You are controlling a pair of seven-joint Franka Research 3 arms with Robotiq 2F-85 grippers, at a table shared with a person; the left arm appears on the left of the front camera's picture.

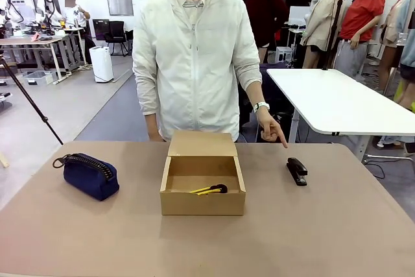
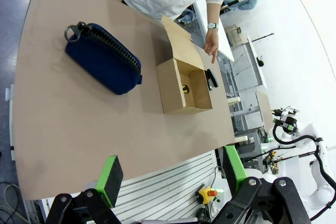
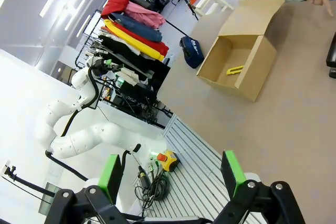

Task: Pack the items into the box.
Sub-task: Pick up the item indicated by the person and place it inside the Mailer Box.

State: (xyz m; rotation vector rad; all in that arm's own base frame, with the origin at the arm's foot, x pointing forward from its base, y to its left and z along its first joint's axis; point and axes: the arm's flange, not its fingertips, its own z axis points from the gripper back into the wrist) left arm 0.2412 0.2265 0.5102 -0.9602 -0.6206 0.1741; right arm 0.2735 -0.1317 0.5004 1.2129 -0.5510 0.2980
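Observation:
The brown cardboard box (image 1: 202,204) stands open mid-table with its flap lid raised at the back. A yellow-and-black utility knife (image 1: 209,190) lies inside it. The navy pouch (image 1: 87,174) rests on the table to the left, the black stapler (image 1: 297,170) to the right. The person's hand (image 1: 275,133) points down at the stapler. My left gripper (image 2: 172,174) is open, high above the near table edge, looking at the pouch (image 2: 105,59) and box (image 2: 169,85). My right gripper (image 3: 171,174) is open too, off the table's near edge, far from the box (image 3: 262,72) and knife (image 3: 234,70).
The person in a white jacket stands at the far side of the tan table (image 1: 324,225). A white table (image 1: 343,98) stands behind at right. My left arm (image 3: 47,135) shows in the right wrist view, beside a clothes rack.

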